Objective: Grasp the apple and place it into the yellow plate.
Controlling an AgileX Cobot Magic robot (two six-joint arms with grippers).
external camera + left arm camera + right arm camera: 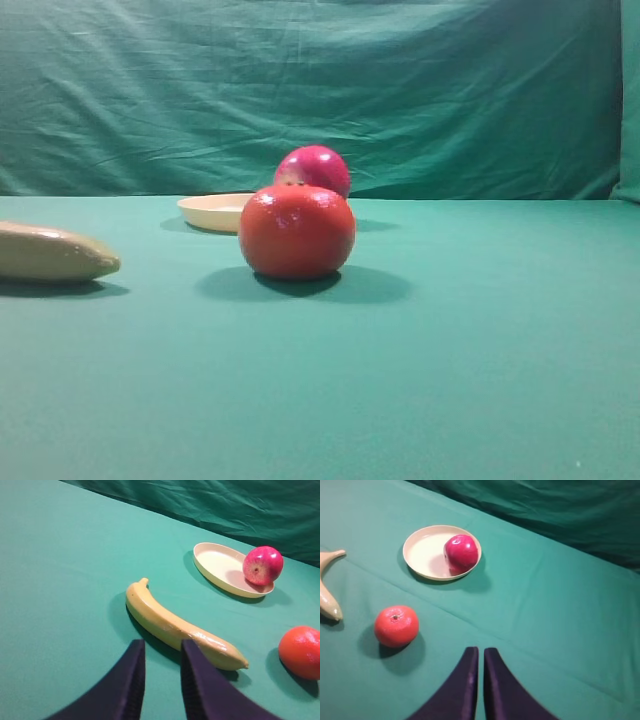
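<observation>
Both claws hang empty, left claw (160, 680) apart, right claw (480, 680) together; apple (462, 552), in yellow plate (422, 555), looks glossy, rigid, best gripped mid-girth.

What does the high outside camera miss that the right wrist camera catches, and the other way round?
Only the right wrist view shows the right tool, its dark fingers nearly together, and looks down on the apple lying inside the yellow plate.

Only the high view shows the orange-red fruit hiding only the lower part of the apple behind it, with no tool visible.

Both show the apple, plate, orange-red fruit, part of the banana and the green cloth.
</observation>
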